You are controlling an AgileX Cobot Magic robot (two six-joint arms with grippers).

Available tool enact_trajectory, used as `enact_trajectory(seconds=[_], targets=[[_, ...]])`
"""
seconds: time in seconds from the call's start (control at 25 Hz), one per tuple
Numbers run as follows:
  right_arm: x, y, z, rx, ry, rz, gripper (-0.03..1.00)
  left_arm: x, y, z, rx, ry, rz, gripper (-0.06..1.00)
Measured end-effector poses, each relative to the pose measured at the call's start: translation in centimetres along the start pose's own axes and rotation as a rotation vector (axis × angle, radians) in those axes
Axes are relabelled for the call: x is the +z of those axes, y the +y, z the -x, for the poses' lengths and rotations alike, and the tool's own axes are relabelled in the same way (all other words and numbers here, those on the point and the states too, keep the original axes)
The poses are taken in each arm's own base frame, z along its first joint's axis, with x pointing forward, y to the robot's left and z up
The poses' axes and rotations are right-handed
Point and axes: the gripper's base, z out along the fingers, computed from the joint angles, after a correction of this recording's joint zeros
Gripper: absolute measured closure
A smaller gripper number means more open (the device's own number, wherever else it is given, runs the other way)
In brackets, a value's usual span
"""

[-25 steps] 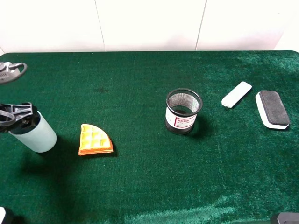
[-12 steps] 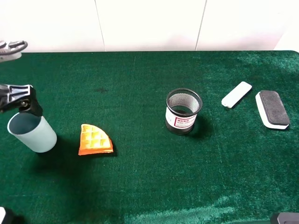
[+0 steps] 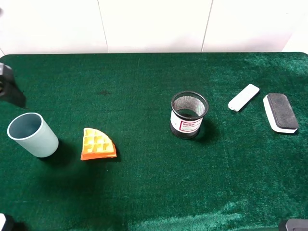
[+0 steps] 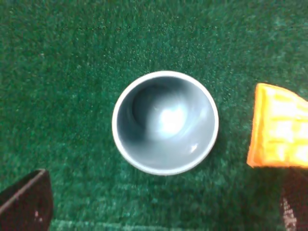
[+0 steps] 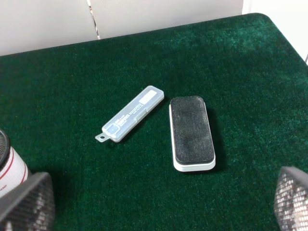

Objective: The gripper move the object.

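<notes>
The pale blue-green cup (image 3: pixel 32 135) stands upright and free on the green cloth at the left. In the left wrist view I look straight down into the cup (image 4: pixel 165 122). My left gripper (image 4: pixel 159 209) is open and empty above it, with both fingertips apart from the rim. In the high view only a black part of the left gripper (image 3: pixel 8 89) shows at the left edge, behind the cup. My right gripper (image 5: pixel 159 202) is open and empty over the right side of the table.
An orange waffle-shaped piece (image 3: pixel 97 144) lies just right of the cup. A black mesh pen holder (image 3: pixel 188 114) stands mid-table. A white flat case (image 3: pixel 243 97) and a board eraser (image 3: pixel 280 112) lie at the right.
My left gripper has opened off the cup and risen almost straight up. The cup stays upright in place.
</notes>
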Motion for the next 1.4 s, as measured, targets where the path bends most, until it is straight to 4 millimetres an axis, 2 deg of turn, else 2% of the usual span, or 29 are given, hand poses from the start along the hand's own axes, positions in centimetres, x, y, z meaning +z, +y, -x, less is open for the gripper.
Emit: enact_trajectory(seconds=[0.28, 0.72, 1.04, 1.4], targets=[[0.0, 0.0, 0.0, 0.0, 0.001, 0.0, 0.27, -3.8, 1.8, -4.0, -0.007, -0.008, 0.0, -0.01], [0.0, 0.0, 0.0, 0.0, 0.001, 0.0, 0.27, -8.0, 3.4, -9.0, 0.029, -0.291, -0.162, -0.01], [0.0, 0.0, 0.0, 0.0, 0.001, 0.0, 0.27, -9.4, 4.4, -12.0, 0.133, -0.456, -0.222, -0.01], [0.0, 0.0, 0.0, 0.0, 0.001, 0.0, 0.27, -9.6, 4.6, -12.4, 0.255, -0.514, -0.132, -0.01]])
